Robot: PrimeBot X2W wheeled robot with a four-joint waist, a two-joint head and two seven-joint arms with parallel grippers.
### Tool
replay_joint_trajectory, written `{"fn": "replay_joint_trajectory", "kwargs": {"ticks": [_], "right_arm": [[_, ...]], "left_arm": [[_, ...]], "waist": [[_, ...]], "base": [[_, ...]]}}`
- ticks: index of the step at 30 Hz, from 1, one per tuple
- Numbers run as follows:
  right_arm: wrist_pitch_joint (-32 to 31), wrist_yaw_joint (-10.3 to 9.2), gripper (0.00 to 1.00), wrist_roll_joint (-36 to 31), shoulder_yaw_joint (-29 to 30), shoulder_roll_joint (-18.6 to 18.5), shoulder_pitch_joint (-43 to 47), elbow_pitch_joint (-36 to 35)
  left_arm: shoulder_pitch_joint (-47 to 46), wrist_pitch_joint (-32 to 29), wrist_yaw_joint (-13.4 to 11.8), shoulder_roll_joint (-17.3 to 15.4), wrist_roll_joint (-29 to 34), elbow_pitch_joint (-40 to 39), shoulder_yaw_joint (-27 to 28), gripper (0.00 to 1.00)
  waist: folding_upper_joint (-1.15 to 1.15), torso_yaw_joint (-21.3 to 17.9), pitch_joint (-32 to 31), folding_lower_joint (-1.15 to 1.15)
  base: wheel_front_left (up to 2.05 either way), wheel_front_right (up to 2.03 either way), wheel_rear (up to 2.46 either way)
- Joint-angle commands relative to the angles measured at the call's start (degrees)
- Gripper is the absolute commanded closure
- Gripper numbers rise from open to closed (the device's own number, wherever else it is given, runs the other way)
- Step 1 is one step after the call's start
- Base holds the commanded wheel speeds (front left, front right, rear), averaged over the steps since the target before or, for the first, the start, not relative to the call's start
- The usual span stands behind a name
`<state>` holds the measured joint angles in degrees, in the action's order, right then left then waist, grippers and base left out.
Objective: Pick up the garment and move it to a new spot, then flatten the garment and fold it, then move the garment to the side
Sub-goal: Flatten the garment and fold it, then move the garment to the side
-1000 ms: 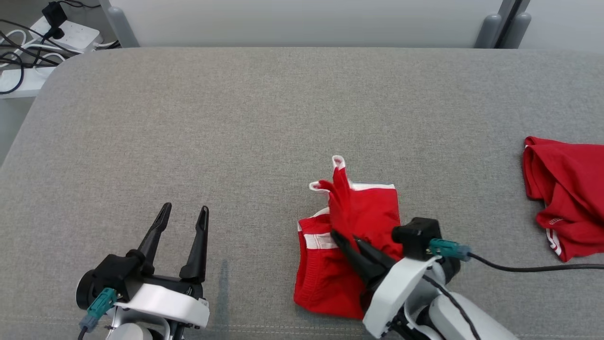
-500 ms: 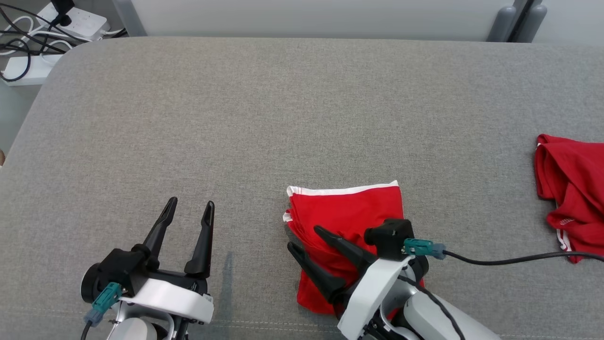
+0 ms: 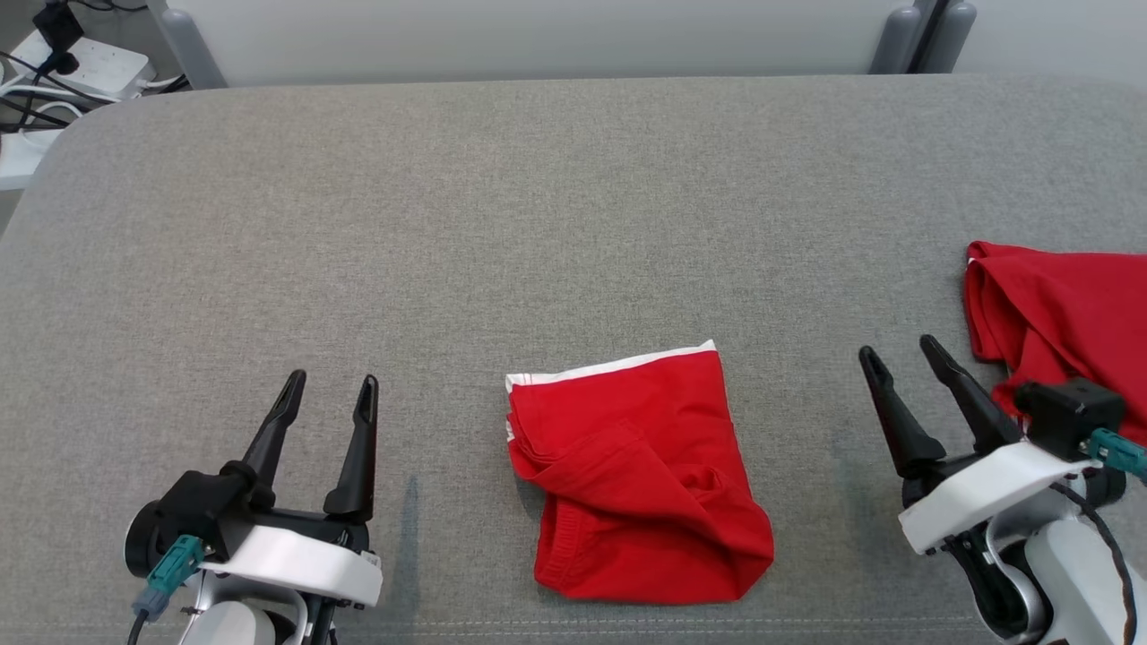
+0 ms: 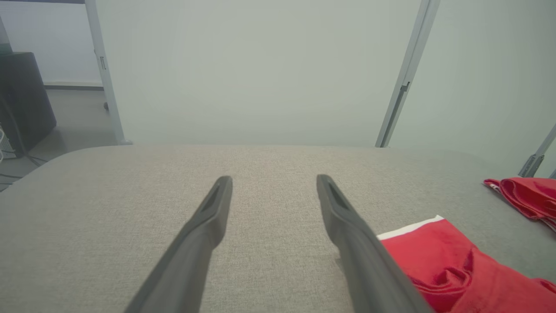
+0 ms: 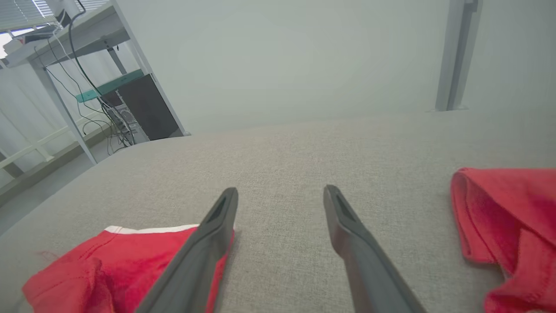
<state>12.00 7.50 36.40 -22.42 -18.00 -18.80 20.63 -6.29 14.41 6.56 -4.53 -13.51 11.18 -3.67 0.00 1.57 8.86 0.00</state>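
Red white-trimmed garment (image 3: 636, 484) lies folded on the bench (image 3: 538, 224) between left end effector (image 3: 332, 380) and right end effector (image 3: 896, 348), both spread apart.

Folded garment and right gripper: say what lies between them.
In the head view, the stretch between the folded garment and the right gripper is bare grey surface.

A robotics lab or test room in an office-style building.
A wide bench (image 3: 573, 179) covered in grey fabric stands before pale frosted partition panels (image 4: 260, 74) set between slim metal posts (image 4: 404, 82). On the floor by its corner lie white power strips (image 3: 90, 63) with tangled black cables (image 3: 22, 90). Off to the side, a metal-framed desk (image 5: 74, 32) has a dark computer tower (image 5: 145, 108) beneath it.
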Motion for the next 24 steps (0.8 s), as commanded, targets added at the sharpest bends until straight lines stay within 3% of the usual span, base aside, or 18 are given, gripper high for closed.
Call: {"fn": "replay_joint_trajectory", "kwargs": {"ticks": [1, 7, 15, 24], "right_arm": [[1.25, -0.01, 0.00, -2.03, 0.34, 0.12, 0.69, -0.17], [2.79, -0.01, 0.00, -6.95, 2.88, 3.37, 3.01, 3.04], [2.98, -0.01, 0.00, -8.14, 4.43, 6.04, 3.38, 2.08], [1.86, -0.01, 0.00, -1.06, -7.07, 5.86, -1.85, 10.58]], "left_arm": [[-1.61, 0.59, -0.07, -0.87, 0.64, -1.58, 2.19, 0.00], [-1.11, 0.59, -0.61, -1.04, 0.71, -2.01, 3.02, 0.00], [-0.59, 0.59, -1.23, -0.99, 0.23, -2.32, 3.62, 0.00], [-1.47, 0.59, -1.32, -0.85, -0.08, -1.57, 2.97, 0.00]], "waist": [[0.00, -0.20, -0.09, 0.00], [0.00, -0.81, -0.20, 0.00], [0.00, -1.14, -0.03, 0.00], [0.00, 1.62, 0.53, 0.00]], "base": [[0.00, 0.00, 0.00], [0.00, 0.00, 0.00], [0.00, 0.00, 0.00], [0.00, 0.00, 0.00]]}}
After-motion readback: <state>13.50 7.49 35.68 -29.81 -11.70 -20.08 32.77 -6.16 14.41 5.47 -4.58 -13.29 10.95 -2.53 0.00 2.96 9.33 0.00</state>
